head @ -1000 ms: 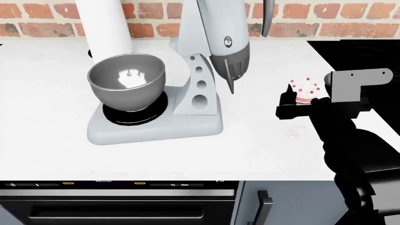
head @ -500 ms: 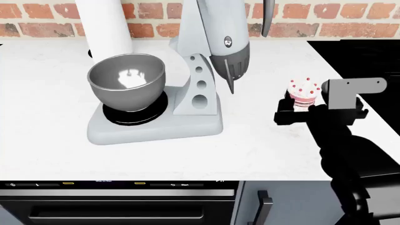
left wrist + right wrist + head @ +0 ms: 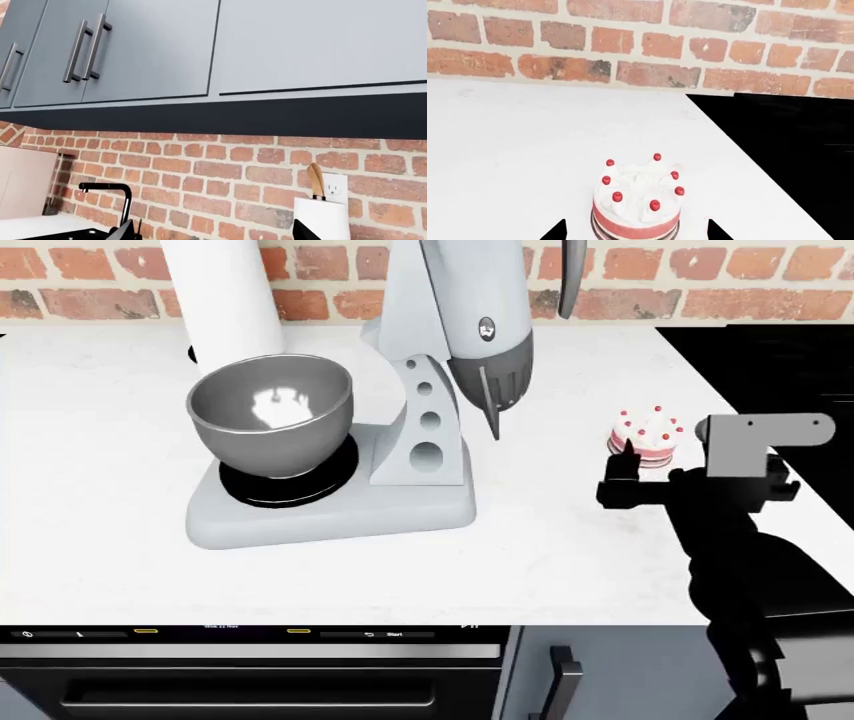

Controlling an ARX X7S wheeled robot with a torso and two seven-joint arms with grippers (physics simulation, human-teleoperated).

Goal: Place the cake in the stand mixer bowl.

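The cake (image 3: 646, 437) stands on the white counter to the right of the stand mixer, its white top ringed with red dots. My right gripper (image 3: 657, 468) is open at counter level on the cake's near side. In the right wrist view the cake (image 3: 637, 202) sits between the two dark fingertips (image 3: 557, 231) with a gap on each side. The shiny grey stand mixer bowl (image 3: 271, 410) rests on its black base at the left and holds nothing. My left gripper (image 3: 213, 234) is open and raised, facing the brick wall. It holds nothing.
The light grey mixer (image 3: 420, 455) has its head (image 3: 481, 320) tilted over between bowl and cake. A white cylinder (image 3: 234, 300) stands behind the bowl. A black cooktop (image 3: 774, 360) lies right of the cake. An oven front (image 3: 254, 670) is below the counter edge.
My right gripper has dropped lower toward the counter, then shifted slightly right, staying around the cake's near side. The cake, bowl and mixer have not moved.
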